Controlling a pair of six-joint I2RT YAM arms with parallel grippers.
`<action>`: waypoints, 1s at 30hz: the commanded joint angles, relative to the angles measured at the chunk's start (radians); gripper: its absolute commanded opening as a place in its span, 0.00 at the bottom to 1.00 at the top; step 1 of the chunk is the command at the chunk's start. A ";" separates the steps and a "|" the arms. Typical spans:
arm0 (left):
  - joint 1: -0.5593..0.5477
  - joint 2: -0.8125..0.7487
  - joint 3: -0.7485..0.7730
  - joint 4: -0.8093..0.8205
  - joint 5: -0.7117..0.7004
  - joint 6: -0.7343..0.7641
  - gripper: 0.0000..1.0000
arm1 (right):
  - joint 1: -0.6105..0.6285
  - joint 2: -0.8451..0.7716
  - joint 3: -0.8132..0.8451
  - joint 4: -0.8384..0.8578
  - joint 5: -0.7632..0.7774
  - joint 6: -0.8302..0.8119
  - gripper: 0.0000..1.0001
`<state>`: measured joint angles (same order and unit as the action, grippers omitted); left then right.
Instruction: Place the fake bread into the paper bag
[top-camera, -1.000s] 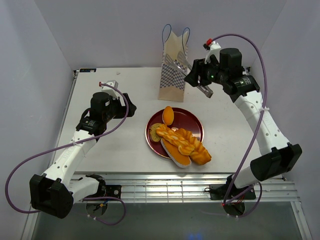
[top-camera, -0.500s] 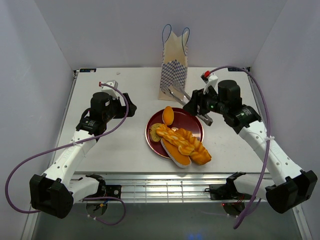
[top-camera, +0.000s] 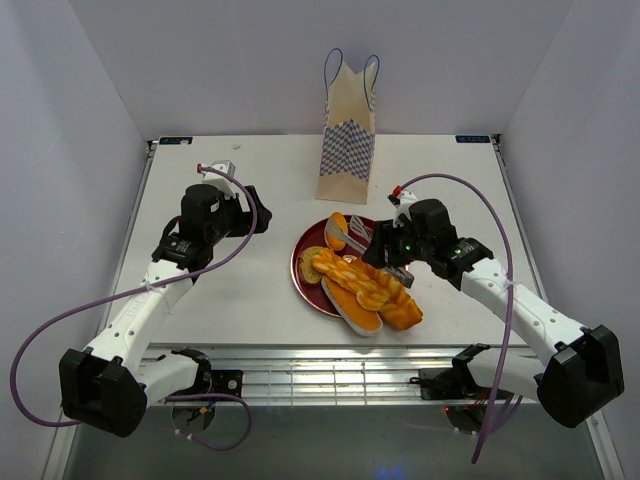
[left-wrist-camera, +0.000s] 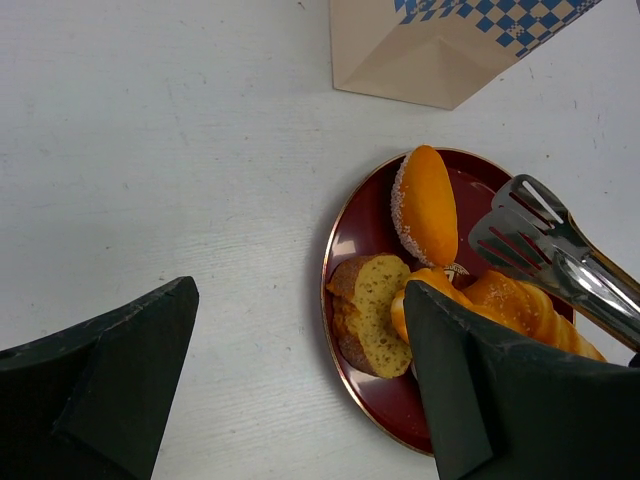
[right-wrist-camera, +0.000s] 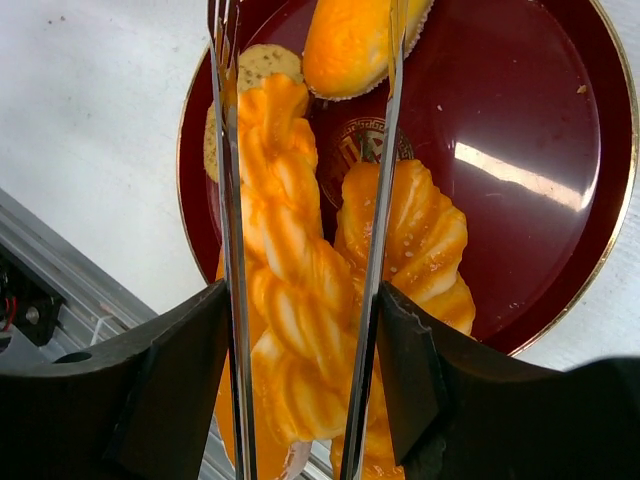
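From above, the bag (top-camera: 347, 130) stands upright near the far edge of the table (top-camera: 250, 300), apart from the plate (top-camera: 296, 270), which lies nearer the arms. All the bread (top-camera: 365, 285) is on the plate or hanging over its near rim; none is in the bag. The right gripper (top-camera: 385, 245) reaches over the plate's right side, gripping a pair of metal tongs (top-camera: 345, 238) whose tips are over the far part of the plate, beside the roll (top-camera: 336, 228). The left gripper (top-camera: 258, 218) hangs over bare table to the left of the plate. In the left wrist view, that gripper's fingers (left-wrist-camera: 120, 370) are spread wide with nothing between them. Beyond them the roll lies at the plate's far edge, a slice (left-wrist-camera: 368, 310) sits at the left rim, and the tongs' slotted heads hover just right of the roll. The bag's base is at the top. In the right wrist view, the right gripper's fingers (right-wrist-camera: 170, 380) clamp the tongs from both sides. The two tong arms are parted and run either side of the braided loaf (right-wrist-camera: 290, 270); whether they touch it cannot be told.
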<state>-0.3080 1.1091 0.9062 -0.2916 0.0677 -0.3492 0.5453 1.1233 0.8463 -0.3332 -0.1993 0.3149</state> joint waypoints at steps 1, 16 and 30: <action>0.000 -0.020 0.033 0.006 -0.008 0.001 0.94 | 0.007 0.024 -0.006 0.080 0.067 0.064 0.63; 0.000 -0.025 0.033 0.006 0.006 -0.004 0.94 | 0.018 0.138 -0.030 0.151 0.067 0.118 0.70; 0.000 -0.023 0.033 0.008 0.011 -0.005 0.94 | 0.018 0.233 -0.012 0.191 0.038 0.121 0.68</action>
<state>-0.3080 1.1091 0.9062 -0.2916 0.0681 -0.3508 0.5579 1.3457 0.8131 -0.2008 -0.1425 0.4351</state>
